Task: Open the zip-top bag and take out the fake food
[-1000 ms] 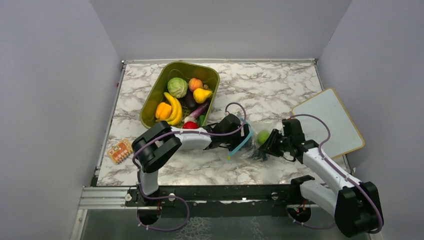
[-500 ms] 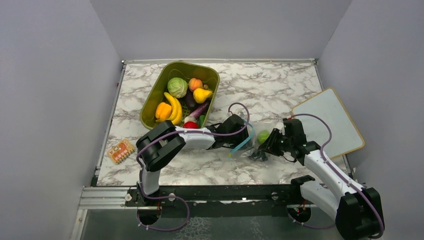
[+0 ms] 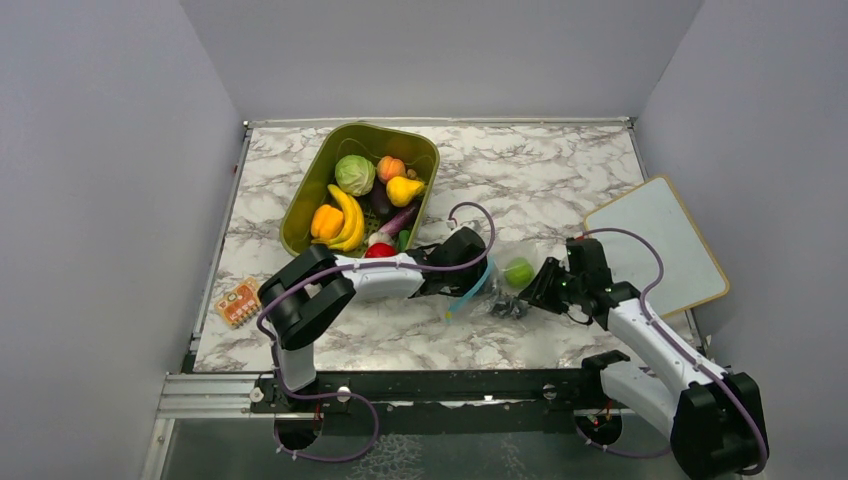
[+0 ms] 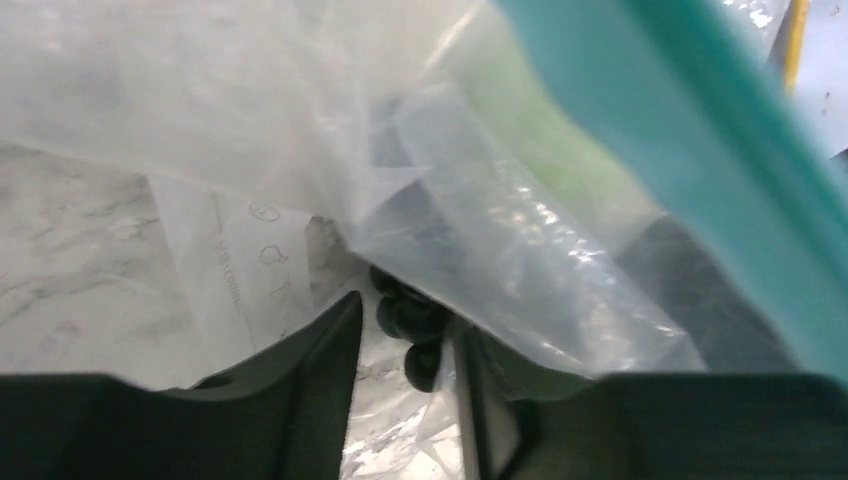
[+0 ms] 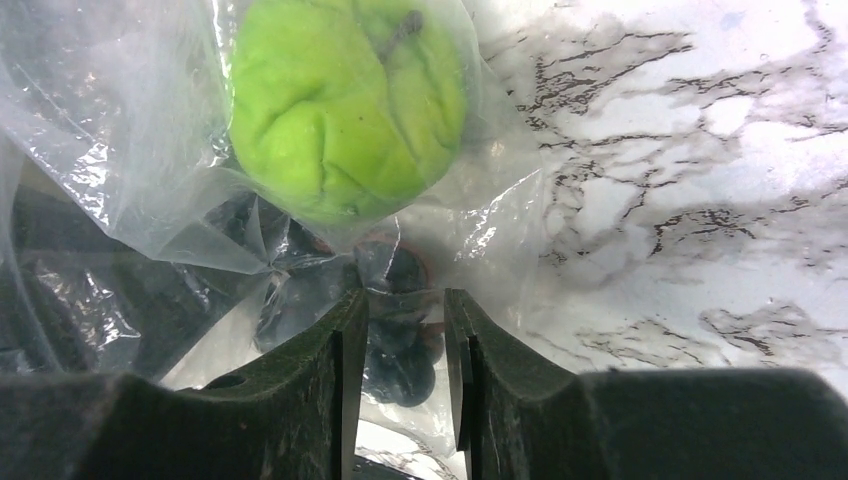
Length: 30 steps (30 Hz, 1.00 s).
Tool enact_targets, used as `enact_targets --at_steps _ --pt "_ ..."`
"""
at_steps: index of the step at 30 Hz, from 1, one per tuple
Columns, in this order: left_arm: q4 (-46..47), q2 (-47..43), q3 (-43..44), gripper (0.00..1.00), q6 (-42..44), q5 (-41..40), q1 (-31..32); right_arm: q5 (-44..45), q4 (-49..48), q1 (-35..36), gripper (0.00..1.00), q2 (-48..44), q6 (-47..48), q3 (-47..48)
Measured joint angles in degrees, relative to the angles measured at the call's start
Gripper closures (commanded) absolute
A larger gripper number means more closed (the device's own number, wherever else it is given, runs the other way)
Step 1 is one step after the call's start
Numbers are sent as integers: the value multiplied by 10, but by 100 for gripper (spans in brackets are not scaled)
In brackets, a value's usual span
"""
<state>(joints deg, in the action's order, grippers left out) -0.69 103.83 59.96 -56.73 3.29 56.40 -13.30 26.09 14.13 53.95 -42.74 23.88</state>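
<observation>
Two end effectors carry the risk. The left end effector (image 4: 405, 340) looks partly open at a fold of the bag (image 3: 495, 295) just under its teal strip (image 4: 680, 150). The right end effector (image 5: 405, 330) looks partly open at the film at the opposite end. The bag lies on the worktop (image 3: 540, 180) between them, with the green fruit (image 5: 345, 105) just ahead of the right fingertips. The dark cluster (image 5: 400, 350) sits right in the gap between the right jaws.

If they close and pull apart, the slick film may slip free or tear. I cannot tell whether the strip is unsealed, and if it is sealed it may hold against the pull. The right jaws may also pinch the cluster through the plastic, which would trap it inside. Once loose, the round fruit could roll across the worktop.

Counted: one bag, one strip, one green fruit and one dark cluster inside it, and two end effectors. Well beyond the left end effector stands one green bin (image 3: 300, 215) of other toy produce, and beside the right arm lies one board (image 3: 655, 245).
</observation>
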Motion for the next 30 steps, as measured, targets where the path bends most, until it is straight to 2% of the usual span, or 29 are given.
enact_targets --at_steps 3,8,11,14,19,23,26,29,30 --pt "-7 0 0 40 4 -1 0 0 0 0 62 5 3 0" --pt "-5 3 0 37 7 9 0 -1 0 0 59 18 6 0" --pt "15 16 0 47 0 31 0 -11 -4 0 60 25 9 0" --pt "38 29 0 68 -14 48 0 -16 -7 0 61 31 10 -3" --pt "65 26 -13 86 -30 52 0 -15 -7 0 69 26 7 -7" --pt "56 6 -24 92 -30 36 0 -12 -7 0 72 9 -1 -14" --pt "33 -8 -24 92 -20 13 0 -9 -6 0 73 4 -7 -17" --pt "-4 -24 -24 90 -3 -15 0 -5 -5 0 73 3 -10 -17" --pt "-17 -31 -23 84 3 -27 0 -3 -5 0 72 3 -11 -17"
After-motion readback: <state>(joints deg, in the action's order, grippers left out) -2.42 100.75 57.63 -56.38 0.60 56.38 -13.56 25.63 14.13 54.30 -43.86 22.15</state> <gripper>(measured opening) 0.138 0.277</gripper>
